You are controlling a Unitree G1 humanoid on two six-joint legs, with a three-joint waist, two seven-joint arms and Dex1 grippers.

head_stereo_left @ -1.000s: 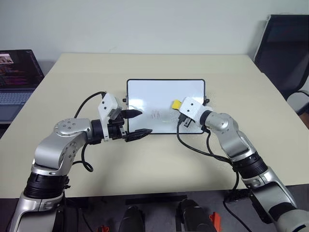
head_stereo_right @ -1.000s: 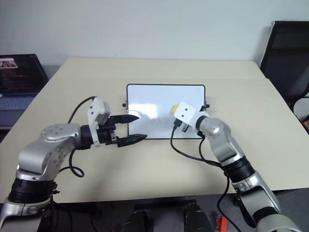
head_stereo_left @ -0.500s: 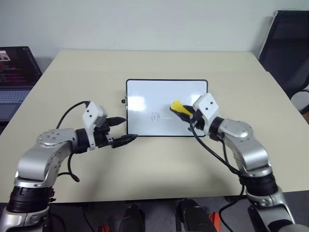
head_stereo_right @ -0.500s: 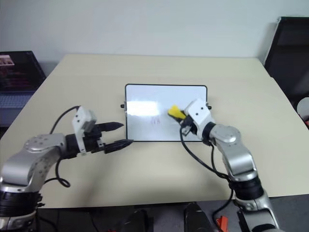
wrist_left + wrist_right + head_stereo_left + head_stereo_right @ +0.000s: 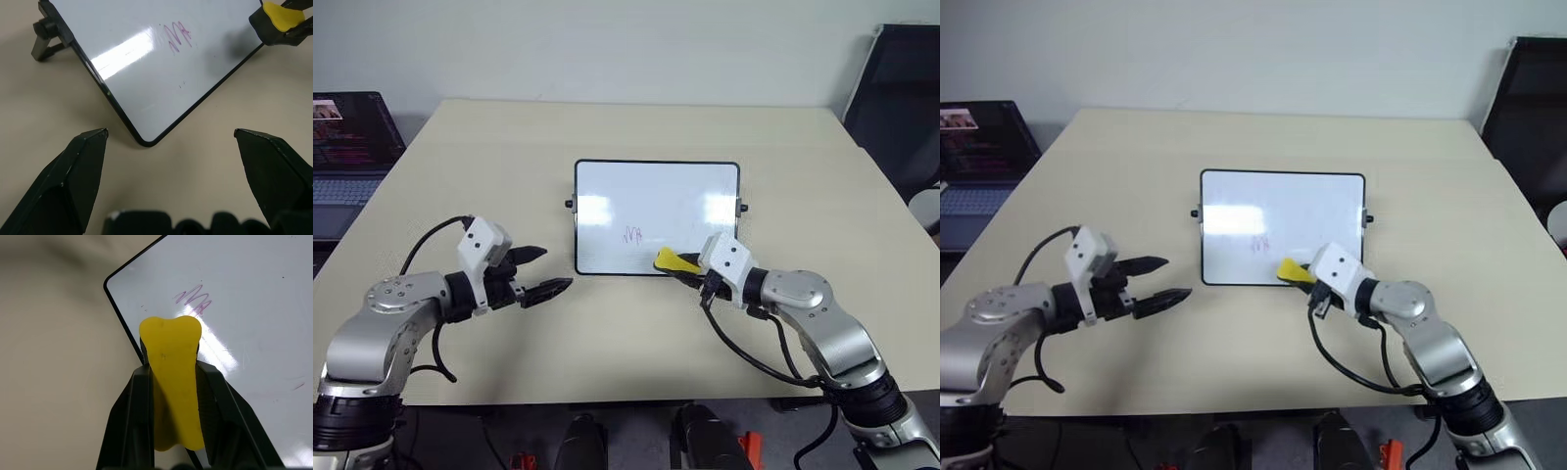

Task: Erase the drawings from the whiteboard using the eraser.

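The whiteboard [image 5: 656, 196] lies in the middle of the beige table. One small purple scribble, a drawing [image 5: 631, 234], sits on its near left part and also appears in the wrist views [image 5: 178, 35] [image 5: 194, 297]. My right gripper [image 5: 682, 270] is shut on the yellow eraser [image 5: 672, 261], which hangs over the board's near edge, right of the scribble. Its yellow block [image 5: 173, 377] is squeezed between the two fingers. My left gripper [image 5: 554, 269] is open and holds nothing. It hovers over the table just left of the board's near left corner [image 5: 144, 142].
A laptop [image 5: 347, 147] stands off the table's far left. A black chair [image 5: 901, 88] is at the back right. Black knobs stick out from the board's short sides [image 5: 570, 204]. Cables loop from both wrists over the table's near part.
My right gripper has drawn the eraser back from the board's middle right to its near edge. The left gripper has moved left, away from the board's left edge.
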